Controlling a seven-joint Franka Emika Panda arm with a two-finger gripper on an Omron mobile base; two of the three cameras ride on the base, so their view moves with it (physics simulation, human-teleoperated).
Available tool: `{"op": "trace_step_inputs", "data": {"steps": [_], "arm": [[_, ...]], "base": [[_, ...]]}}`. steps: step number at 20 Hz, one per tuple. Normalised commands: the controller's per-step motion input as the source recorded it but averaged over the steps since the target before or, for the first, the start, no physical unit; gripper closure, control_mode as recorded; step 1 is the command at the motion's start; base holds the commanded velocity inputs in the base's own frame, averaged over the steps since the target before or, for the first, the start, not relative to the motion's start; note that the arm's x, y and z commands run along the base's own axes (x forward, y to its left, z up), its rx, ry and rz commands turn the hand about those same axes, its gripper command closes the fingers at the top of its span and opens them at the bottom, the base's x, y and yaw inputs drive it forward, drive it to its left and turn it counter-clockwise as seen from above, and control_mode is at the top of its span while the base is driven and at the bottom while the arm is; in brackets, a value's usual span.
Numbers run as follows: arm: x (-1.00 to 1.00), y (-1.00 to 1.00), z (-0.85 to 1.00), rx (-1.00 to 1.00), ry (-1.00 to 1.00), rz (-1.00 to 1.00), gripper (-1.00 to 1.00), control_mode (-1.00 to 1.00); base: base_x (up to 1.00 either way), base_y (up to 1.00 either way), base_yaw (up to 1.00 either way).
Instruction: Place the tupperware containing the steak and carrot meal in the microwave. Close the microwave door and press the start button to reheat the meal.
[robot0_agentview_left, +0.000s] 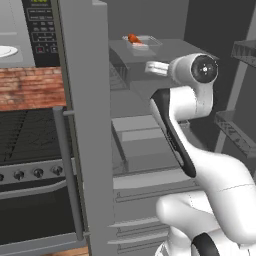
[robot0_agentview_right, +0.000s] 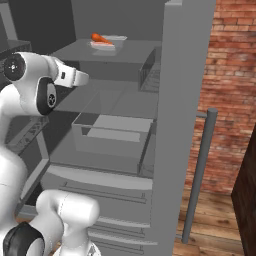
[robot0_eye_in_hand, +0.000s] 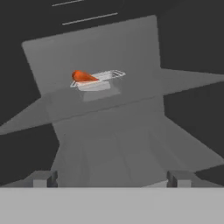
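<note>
the fetching step is judged in hand: the gripper (robot0_eye_in_hand: 111, 178), spread wide and empty, is held short of the tupperware (robot0_eye_in_hand: 97, 80), so a forward reach is needed.

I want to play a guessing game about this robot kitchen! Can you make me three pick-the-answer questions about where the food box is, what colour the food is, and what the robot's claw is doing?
1. Where is the tupperware?
A. on a high fridge shelf
B. on the floor
C. on the stove

2. What colour is the carrot?
A. green
B. orange
C. blue

3. How is the gripper?
A. shut on the tub
B. open, holding nothing
C. shut on a spoon

Answers: 1 A, it sits on the top grey shelf; 2 B, it shows bright orange; 3 B, the fingertips stand wide apart, well short of the tub.
</note>
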Motion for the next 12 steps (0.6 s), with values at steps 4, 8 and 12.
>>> {"op": "trace_step_inputs", "data": {"steps": [4,8,12], "arm": [[0.0,-0.26,0.22,0.22,0.04,0.0,-1.0,-1.0],[0.03,-0.22,0.16,0.2,0.0,0.0,-1.0,-1.0],[0.24,-0.08,0.01,0.16,0.0,0.0,-1.0,-1.0]], "base": [[0.0,0.0,0.0],[0.0,0.0,0.0],[0.0,0.0,0.0]]}}
